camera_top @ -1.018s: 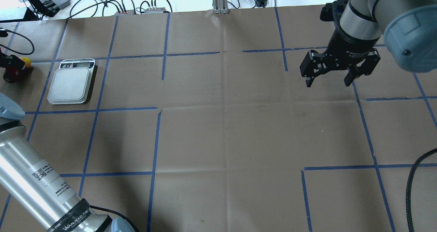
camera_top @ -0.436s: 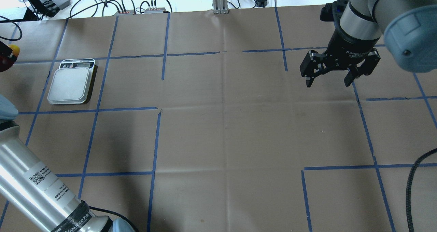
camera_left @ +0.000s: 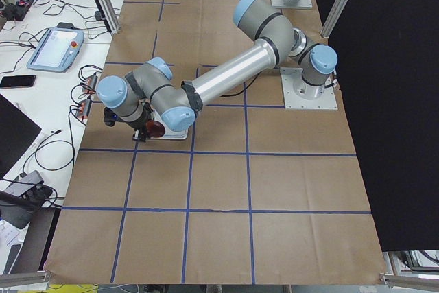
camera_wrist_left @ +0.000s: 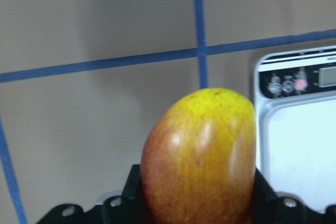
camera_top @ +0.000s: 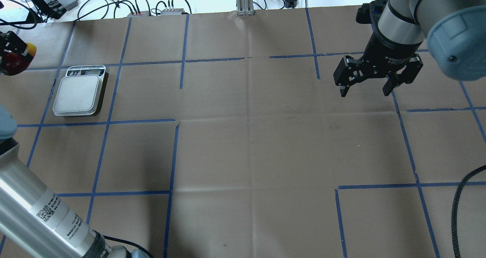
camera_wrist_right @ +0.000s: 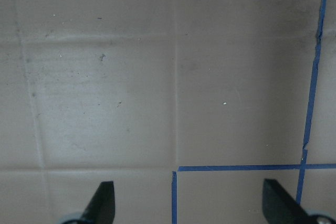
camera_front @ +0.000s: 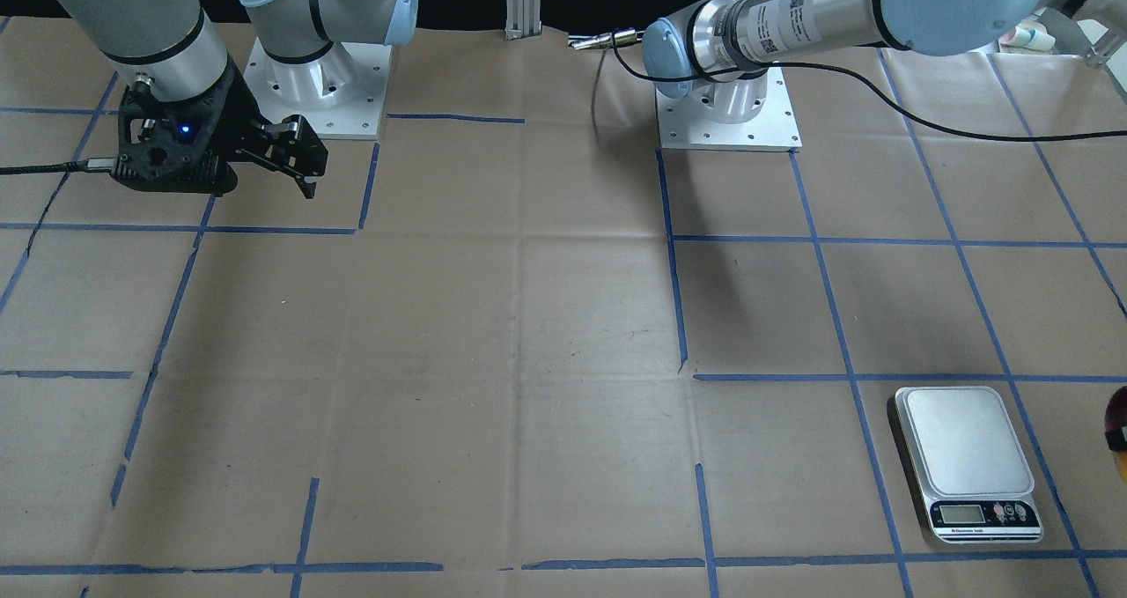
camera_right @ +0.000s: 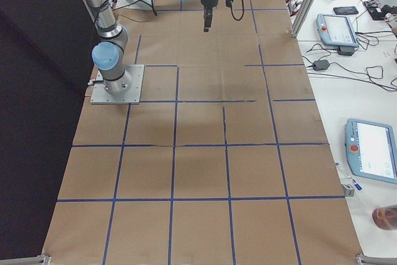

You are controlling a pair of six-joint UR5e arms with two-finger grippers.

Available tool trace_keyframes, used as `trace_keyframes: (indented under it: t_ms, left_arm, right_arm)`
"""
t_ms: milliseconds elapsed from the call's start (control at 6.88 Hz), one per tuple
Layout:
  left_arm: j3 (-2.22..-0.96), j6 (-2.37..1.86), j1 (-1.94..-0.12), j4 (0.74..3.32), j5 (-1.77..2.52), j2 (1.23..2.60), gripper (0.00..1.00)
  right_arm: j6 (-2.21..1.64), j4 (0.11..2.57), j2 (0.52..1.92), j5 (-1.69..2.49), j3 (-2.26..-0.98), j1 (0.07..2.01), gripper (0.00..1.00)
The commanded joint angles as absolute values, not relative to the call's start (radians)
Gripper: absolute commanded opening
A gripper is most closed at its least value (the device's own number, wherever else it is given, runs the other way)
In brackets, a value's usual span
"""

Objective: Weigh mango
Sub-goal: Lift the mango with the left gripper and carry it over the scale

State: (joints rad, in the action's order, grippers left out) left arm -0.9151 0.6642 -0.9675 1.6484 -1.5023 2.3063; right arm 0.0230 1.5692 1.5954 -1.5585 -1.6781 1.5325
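Currently, the left gripper [camera_top: 10, 52] is clasping the lone mango [camera_wrist_left: 202, 156] near the single scale [camera_top: 78, 94] while the right gripper [camera_top: 364, 94], second of two, is hanging, fingers [camera_top: 343, 92] spread.

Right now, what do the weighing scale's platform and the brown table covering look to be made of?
The scale's platform looks like brushed steel or silvery plastic, I cannot tell which: it is pale grey, smooth and softly reflective. The table covering looks like brown kraft paper: it is matt, shows fold creases, and is marked into squares by blue tape.
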Motion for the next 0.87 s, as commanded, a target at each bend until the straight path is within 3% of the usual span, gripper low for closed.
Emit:
trace_keyframes:
  t_ms: [0,145,436,582,727]
  left_arm:
    - [-1.25,0.54,-1.028,1.424,-1.505,2.168,0.39]
    - [-1.385,0.531,-1.032,1.214,-1.508,2.164,0.4]
    - [-1.494,0.523,-1.037,1.075,-1.579,2.18,0.41]
    - [-1.493,0.522,-1.037,1.074,-1.577,2.183,0.54]
    - [-1.47,0.494,-1.037,1.063,-1.571,2.168,0.99]
  right_arm:
    - [0.023,1.569,1.595,-1.559,-1.678,1.532,1.0]
    - [0.023,1.569,1.595,-1.559,-1.678,1.532,1.0]
    - [0.023,1.569,1.595,-1.559,-1.678,1.532,1.0]
    - [0.023,1.569,1.595,-1.559,-1.678,1.532,1.0]
    - [0.023,1.569,1.595,-1.559,-1.678,1.532,1.0]
